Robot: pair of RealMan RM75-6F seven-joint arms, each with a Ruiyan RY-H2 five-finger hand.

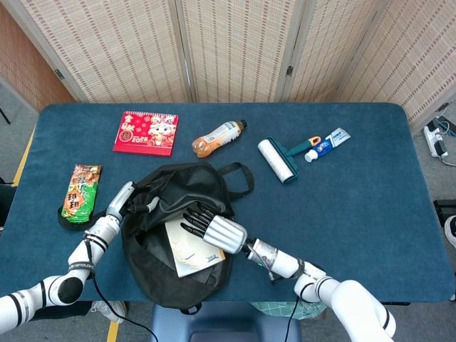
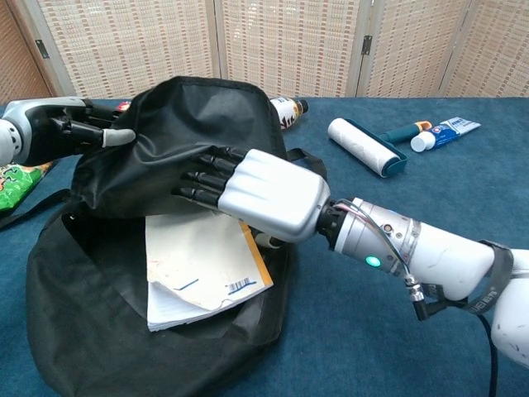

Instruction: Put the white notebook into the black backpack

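Chest view only: white notebook barcode; head view: calendar.

Bright, even light, soft shadows, both views sharp, no glare

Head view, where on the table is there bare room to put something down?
The widest bare stretch of table is the right half, below the lint roller and toothpaste. A smaller patch lies between the red calendar and snack packet. Around the black backpack, both hands crowd it.
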